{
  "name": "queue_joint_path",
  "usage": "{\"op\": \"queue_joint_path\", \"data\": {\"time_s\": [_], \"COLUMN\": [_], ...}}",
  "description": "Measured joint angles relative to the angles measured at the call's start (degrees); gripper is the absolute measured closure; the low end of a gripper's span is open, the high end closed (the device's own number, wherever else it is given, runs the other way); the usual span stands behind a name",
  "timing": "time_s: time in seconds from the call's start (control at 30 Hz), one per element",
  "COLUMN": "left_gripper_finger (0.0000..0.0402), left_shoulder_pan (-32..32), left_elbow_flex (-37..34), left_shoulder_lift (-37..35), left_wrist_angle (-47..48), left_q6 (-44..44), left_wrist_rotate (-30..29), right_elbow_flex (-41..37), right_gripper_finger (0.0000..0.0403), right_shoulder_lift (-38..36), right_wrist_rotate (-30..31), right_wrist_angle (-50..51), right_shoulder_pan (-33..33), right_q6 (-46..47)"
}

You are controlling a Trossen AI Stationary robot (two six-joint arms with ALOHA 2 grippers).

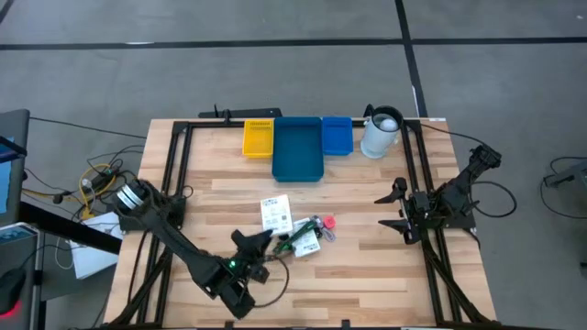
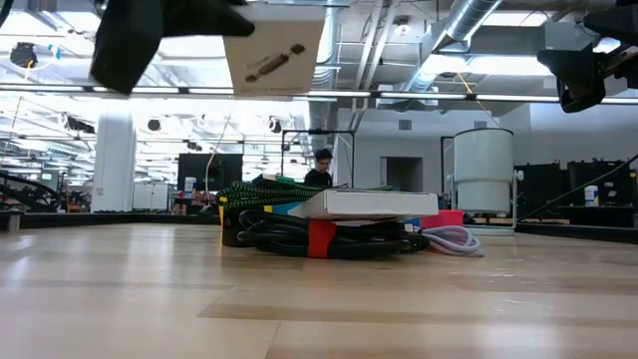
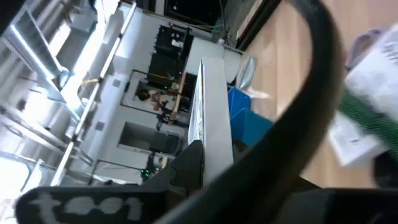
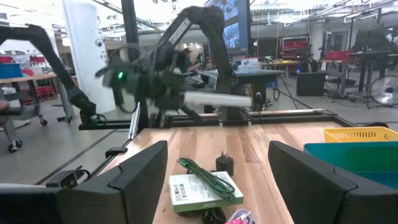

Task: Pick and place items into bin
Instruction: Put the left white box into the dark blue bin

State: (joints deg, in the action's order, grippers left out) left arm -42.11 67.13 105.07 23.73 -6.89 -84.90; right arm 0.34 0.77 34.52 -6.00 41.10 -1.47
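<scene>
My left gripper (image 1: 257, 238) is near the table's near middle, shut on a white printed card (image 1: 275, 214) held above the table; the low view shows that card (image 2: 274, 50) high up. Beside it on the wood lies a pile of items (image 1: 307, 236): a white packet (image 2: 364, 204) resting on a coiled black-and-red cable (image 2: 319, 237), a green piece (image 4: 208, 177) and a pink round piece (image 1: 327, 222). My right gripper (image 1: 396, 209) hovers open near the table's right edge, its fingers pointing toward the pile and touching nothing. My left gripper pinches the white card between its two fingers at its near edge (image 1: 266, 229), coming slantwise from the table's near-left side. The card is lifted clear of the table and lies roughly level, sticking out past the fingers (image 3: 186, 168) toward the far side.
At the far edge stand a yellow bin (image 1: 258, 137), a large blue bin (image 1: 298, 151) and a small blue bin (image 1: 337, 135), with a white jug (image 1: 381, 133) to their right. Black frame rails (image 1: 179, 165) run along both sides. Bare wood lies between pile and bins.
</scene>
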Motion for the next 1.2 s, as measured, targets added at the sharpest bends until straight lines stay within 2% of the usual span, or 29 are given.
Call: {"op": "queue_joint_path", "data": {"time_s": [0.17, 0.3, 0.47, 0.6, 0.83, 1.0, 1.2], "left_gripper_finger": [0.0334, 0.0334, 0.0334, 0.0334, 0.0334, 0.0334, 0.0333], "left_shoulder_pan": [3.45, 7.76, 15.37, 22.85, 36.24, 45.22, 53.85], "left_elbow_flex": [0.0, 0.0, 0.0, 0.0, 0.0, 0.0, -0.02], "left_shoulder_lift": [-7.16, -12.06, -16.95, -18.85, -18.83, -18.81, -18.77], "left_wrist_angle": [7.06, 11.2, 11.41, 7.44, -8.39, -16.17, -17.03], "left_q6": [1.08, -1.23, -7.23, -14.74, -28.82, -30.34, -30.39], "left_wrist_rotate": [4.22, 7.77, 17.84, 29.5, 50.36, 61.47, 70.55], "right_elbow_flex": [0.0, 0.0, 0.0, 0.0, 0.0, 0.0, 0.0], "right_gripper_finger": [0.0127, 0.0127, 0.0127, 0.0127, 0.0127, 0.0127, 0.0127], "right_shoulder_lift": [0.01, 0.01, -0.01, -0.01, -0.01, -0.01, -0.01], "right_wrist_rotate": [0.0, 0.02, 0.01, 0.02, 0.0, 0.02, 0.0], "right_wrist_angle": [0.0, 0.04, 0.24, 0.46, 0.46, 0.46, 0.46], "right_shoulder_pan": [0.0, 0.0, 0.0, 0.0, 0.0, 0.0, 0.0], "right_q6": [-0.01, -0.01, 0.0, 0.0, 0.01, -0.01, -0.01]}}
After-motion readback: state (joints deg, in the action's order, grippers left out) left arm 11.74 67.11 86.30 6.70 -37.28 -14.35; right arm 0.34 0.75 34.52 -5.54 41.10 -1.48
